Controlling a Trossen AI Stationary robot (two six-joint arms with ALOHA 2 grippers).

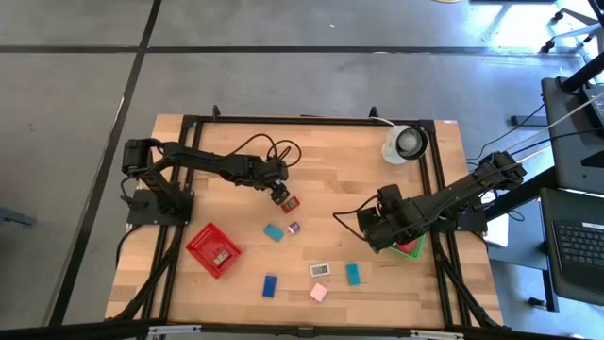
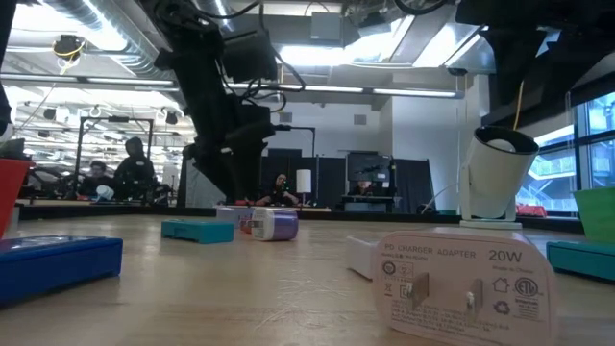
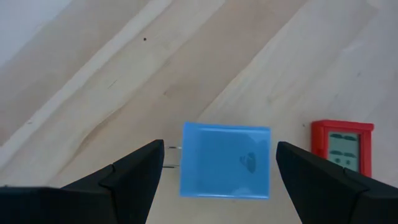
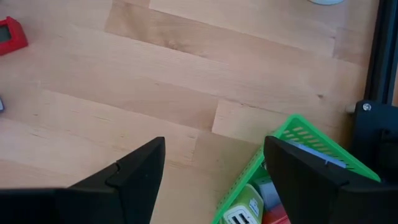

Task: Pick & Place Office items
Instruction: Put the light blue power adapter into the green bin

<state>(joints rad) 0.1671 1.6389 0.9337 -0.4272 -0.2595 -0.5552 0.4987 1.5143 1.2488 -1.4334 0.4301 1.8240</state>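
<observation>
Left gripper [image 3: 217,180] wide open around blue block [image 3: 225,160], nothing gripped yet. Right gripper [image 4: 214,180] open, empty, over green basket [image 4: 298,140] edge.

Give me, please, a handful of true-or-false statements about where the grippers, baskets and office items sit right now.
1. The left gripper stands open around a light blue block. True.
2. The red basket lies empty. False: a small pale item rests inside it.
3. The right gripper hovers at the green basket, holding nothing. True.
4. The white round object sits inside the green basket. False: it stands apart, near the table's far edge.
5. A small red item lies beside the light blue block. True.
</observation>
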